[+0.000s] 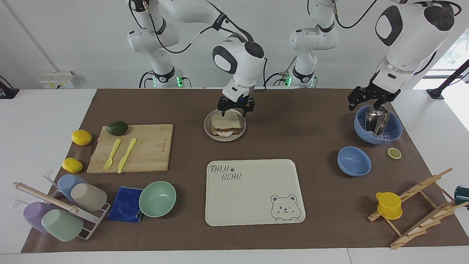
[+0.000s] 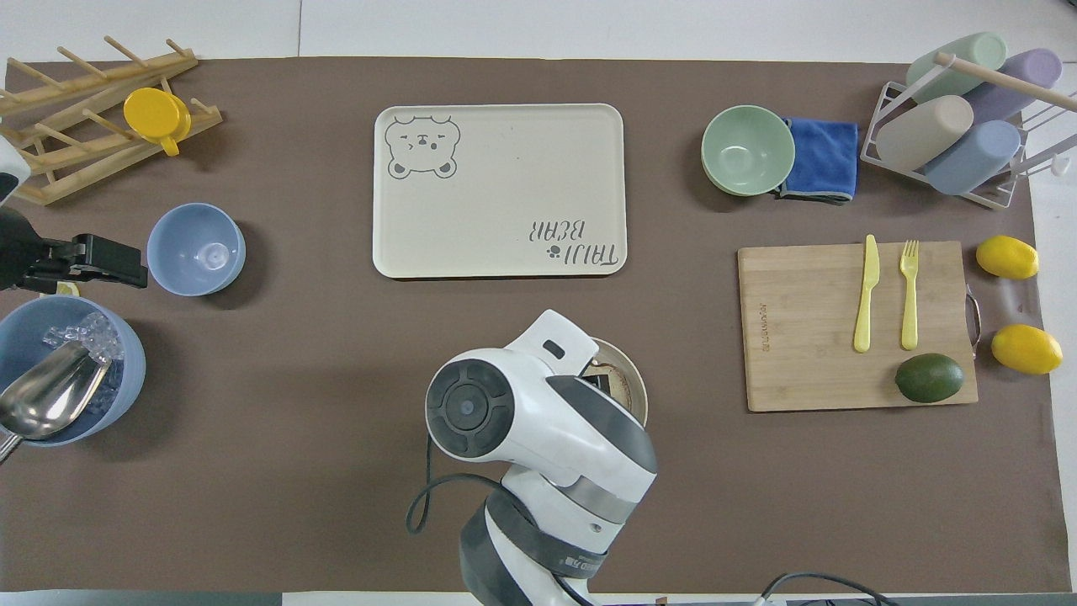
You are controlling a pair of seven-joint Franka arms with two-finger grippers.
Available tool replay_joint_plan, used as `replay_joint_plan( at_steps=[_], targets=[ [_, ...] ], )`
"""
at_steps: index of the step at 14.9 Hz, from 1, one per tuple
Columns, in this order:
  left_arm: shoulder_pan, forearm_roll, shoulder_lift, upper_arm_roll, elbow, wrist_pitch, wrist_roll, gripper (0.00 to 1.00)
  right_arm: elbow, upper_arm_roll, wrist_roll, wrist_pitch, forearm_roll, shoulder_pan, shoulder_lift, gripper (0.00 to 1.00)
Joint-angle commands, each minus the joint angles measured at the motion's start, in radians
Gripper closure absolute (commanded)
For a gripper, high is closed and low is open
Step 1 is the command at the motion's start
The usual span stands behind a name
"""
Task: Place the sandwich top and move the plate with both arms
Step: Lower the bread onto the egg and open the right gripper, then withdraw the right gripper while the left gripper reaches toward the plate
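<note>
Right arm reaching in from its base, wrist pointing straight down, right gripper (image 1: 236, 109) hanging mid-table near robots' edge, fingers spread, holding nothing. Left arm waiting at its own end of table, wrist straight down, left gripper (image 1: 366, 99) hovering low, fingers open, empty.
</note>
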State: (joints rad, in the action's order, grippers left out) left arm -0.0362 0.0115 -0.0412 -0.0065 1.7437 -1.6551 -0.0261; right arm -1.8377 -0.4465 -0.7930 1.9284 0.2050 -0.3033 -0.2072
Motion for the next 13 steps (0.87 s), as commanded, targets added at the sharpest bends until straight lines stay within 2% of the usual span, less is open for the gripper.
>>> replay_joint_plan(
  at_steps=[1, 4, 8, 10, 13],
  targets=[
    [-0.014, -0.008, -0.038, 0.005, 0.069, -0.049, -0.025, 0.00, 0.046, 0.144, 0.150, -0.057, -0.160, 0.007, 0.101, 0.00],
    [-0.045, 0.050, -0.063, 0.003, 0.132, -0.095, -0.044, 0.00, 0.092, 0.296, 0.315, -0.182, -0.274, 0.012, 0.149, 0.00],
    [-0.140, 0.062, -0.081, 0.003, 0.224, -0.198, -0.109, 0.00, 0.104, 0.478, 0.423, -0.308, -0.269, 0.013, 0.212, 0.00],
    [-0.192, 0.064, -0.078, 0.002, 0.253, -0.227, -0.167, 0.00, 0.138, 0.560, 0.577, -0.374, -0.269, 0.023, 0.213, 0.00],
    [-0.260, 0.114, -0.077, 0.003, 0.322, -0.290, -0.208, 0.00, 0.152, 0.623, 0.644, -0.379, -0.256, 0.024, 0.207, 0.00]
  ],
)
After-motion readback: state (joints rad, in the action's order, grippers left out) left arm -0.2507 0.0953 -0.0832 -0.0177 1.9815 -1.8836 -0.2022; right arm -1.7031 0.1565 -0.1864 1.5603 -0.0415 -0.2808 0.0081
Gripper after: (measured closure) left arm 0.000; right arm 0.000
